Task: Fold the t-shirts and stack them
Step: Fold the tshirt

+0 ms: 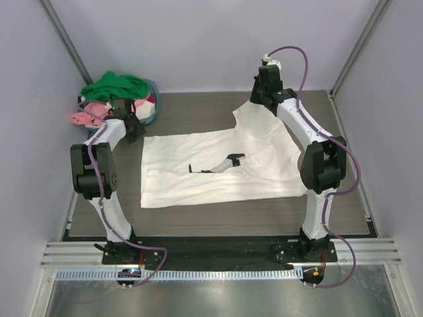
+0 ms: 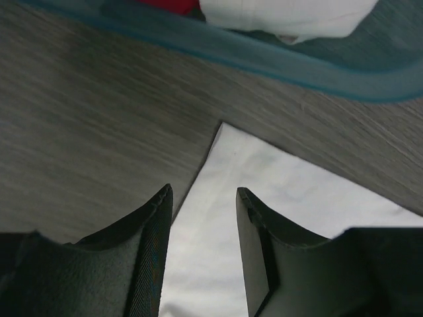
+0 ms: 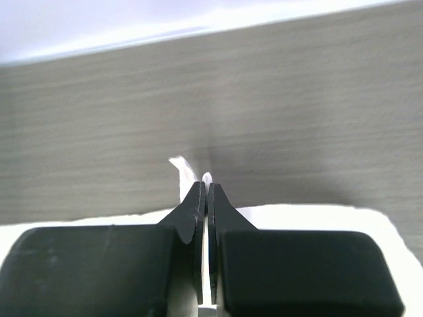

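Note:
A large white t-shirt (image 1: 218, 175) lies spread flat in the middle of the table. My right gripper (image 1: 259, 99) is at its far right corner, shut on the fabric. In the right wrist view a white sliver of cloth (image 3: 180, 173) pokes out beside the closed right gripper (image 3: 206, 188). My left gripper (image 1: 134, 132) hovers at the shirt's far left corner. Its fingers (image 2: 155, 218) stand apart, with the corner of the white t-shirt (image 2: 225, 172) lying flat between and below them. Green (image 1: 115, 84), pink (image 1: 89, 113) and red (image 1: 151, 100) t-shirts are heaped at the back left.
A shallow blue-grey basket (image 1: 153, 109) holds the heap of coloured shirts at the back left. Its rim (image 2: 264, 59) runs just beyond the left gripper, with white cloth (image 2: 284, 16) and red cloth (image 2: 168, 5) inside. Walls enclose the table on three sides.

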Motion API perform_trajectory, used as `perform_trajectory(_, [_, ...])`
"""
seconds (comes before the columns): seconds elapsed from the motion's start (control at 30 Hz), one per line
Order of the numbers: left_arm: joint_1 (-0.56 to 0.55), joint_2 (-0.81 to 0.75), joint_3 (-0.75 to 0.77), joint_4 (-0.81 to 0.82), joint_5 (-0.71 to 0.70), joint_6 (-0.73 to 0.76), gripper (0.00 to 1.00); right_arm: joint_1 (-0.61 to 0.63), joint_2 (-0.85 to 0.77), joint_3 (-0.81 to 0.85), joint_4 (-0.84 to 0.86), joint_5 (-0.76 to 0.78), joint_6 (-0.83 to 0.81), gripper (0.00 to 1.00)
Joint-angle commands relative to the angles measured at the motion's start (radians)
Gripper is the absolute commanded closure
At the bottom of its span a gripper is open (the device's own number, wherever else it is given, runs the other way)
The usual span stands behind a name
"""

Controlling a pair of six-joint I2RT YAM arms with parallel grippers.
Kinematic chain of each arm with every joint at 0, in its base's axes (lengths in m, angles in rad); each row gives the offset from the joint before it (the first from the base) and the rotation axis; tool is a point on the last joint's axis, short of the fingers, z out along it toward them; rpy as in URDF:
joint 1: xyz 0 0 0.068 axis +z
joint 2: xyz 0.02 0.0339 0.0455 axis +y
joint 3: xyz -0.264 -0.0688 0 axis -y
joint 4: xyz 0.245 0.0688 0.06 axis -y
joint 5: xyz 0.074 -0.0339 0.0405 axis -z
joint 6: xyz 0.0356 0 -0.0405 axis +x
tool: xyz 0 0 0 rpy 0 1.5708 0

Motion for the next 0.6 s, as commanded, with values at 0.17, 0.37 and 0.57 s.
perform_trajectory(0.17, [0.023,0.230,0.180,0.068,0.074,-0.009,0.55,0.004,-0.091,-0.110,0.002,-0.072,0.040,0.99])
perform_trajectory(0.37, [0.023,0.290,0.175,0.106,0.084,-0.034,0.53,0.004,-0.090,-0.113,0.002,-0.080,0.032,0.99])
perform_trajectory(0.57, [0.017,0.285,0.158,0.112,0.142,-0.037,0.59,0.002,-0.087,-0.132,0.002,-0.054,0.020,0.99])
